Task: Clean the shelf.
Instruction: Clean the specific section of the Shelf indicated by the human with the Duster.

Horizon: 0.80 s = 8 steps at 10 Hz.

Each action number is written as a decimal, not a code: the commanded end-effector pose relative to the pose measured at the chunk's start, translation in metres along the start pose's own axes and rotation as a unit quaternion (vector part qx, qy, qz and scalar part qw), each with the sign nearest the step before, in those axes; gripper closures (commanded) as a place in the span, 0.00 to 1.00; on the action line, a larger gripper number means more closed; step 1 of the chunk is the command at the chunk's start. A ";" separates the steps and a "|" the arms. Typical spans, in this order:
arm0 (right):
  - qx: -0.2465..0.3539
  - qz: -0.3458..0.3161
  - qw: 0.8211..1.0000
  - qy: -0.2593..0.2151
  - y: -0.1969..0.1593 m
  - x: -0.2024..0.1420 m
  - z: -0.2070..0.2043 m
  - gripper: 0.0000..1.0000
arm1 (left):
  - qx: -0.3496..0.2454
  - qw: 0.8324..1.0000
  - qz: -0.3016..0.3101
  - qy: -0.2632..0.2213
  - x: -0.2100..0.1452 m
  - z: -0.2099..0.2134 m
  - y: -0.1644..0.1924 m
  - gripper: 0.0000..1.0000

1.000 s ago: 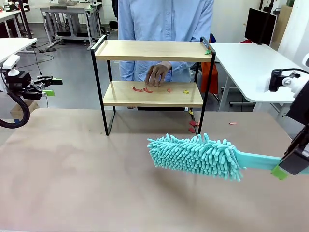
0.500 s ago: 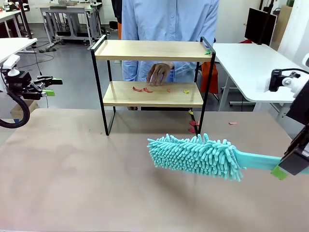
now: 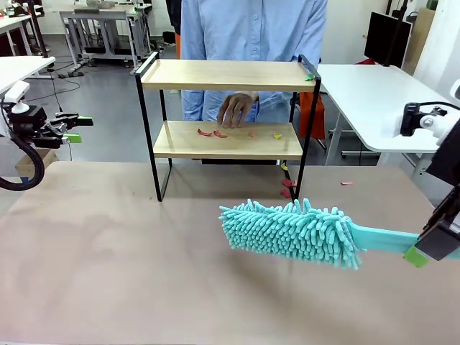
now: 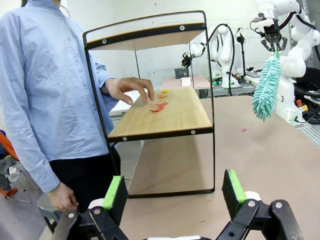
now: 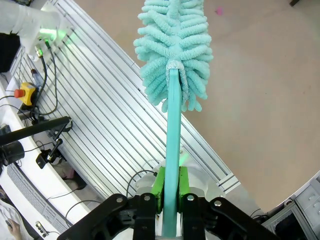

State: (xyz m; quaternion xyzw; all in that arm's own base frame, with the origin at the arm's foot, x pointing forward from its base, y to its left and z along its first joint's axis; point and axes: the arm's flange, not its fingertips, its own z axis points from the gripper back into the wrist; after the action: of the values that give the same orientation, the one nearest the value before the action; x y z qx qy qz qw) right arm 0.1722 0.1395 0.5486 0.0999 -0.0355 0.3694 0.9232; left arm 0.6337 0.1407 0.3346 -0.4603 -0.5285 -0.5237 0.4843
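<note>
- The right gripper [image 3: 420, 253] stays clamped on the handle of the teal duster [image 3: 291, 231], which has not moved above the table [image 3: 108, 251]. The picture's edge cuts off the gripper's body.
- The left gripper [image 3: 72, 129] stays spread wide and holds nothing, off the table's left side.
- The shelf [image 3: 180, 147] stands at the table's far edge, unchanged.
- The person's hand [image 3: 234, 109], over the lower board, has shifted slightly. The red and yellow scraps [image 3: 213, 133] are too small to identify.

We see the shelf [image 3: 223, 75] with pale wood boards in a black frame, red, orange and yellow scraps [image 3: 213, 133] on the lower board, one green scrap [image 3: 309, 77] on top. The duster [image 3: 291, 231] is turquoise, the person's shirt [image 3: 251, 29] light blue, the table [image 3: 108, 251] beige. The left gripper [image 4: 175, 192] and right gripper [image 5: 170, 187] are black with green pads
</note>
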 end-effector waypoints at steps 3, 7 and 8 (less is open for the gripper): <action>0.008 -0.001 1.000 -0.012 0.002 0.003 0.003 0.87 | -0.002 1.000 -0.002 0.003 0.003 0.000 -0.002 0.00; 0.008 -0.001 1.000 -0.012 0.002 0.003 0.003 0.87 | -0.002 1.000 -0.002 0.003 0.003 0.000 -0.002 0.00; 0.008 -0.001 1.000 -0.012 0.002 0.003 0.003 0.87 | -0.002 1.000 -0.002 0.003 0.003 0.000 -0.002 0.00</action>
State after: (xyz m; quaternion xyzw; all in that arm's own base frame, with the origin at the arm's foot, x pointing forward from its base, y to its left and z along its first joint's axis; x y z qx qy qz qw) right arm 0.1722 0.1394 0.5486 0.0999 -0.0356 0.3694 0.9232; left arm 0.6337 0.1407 0.3346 -0.4603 -0.5285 -0.5237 0.4843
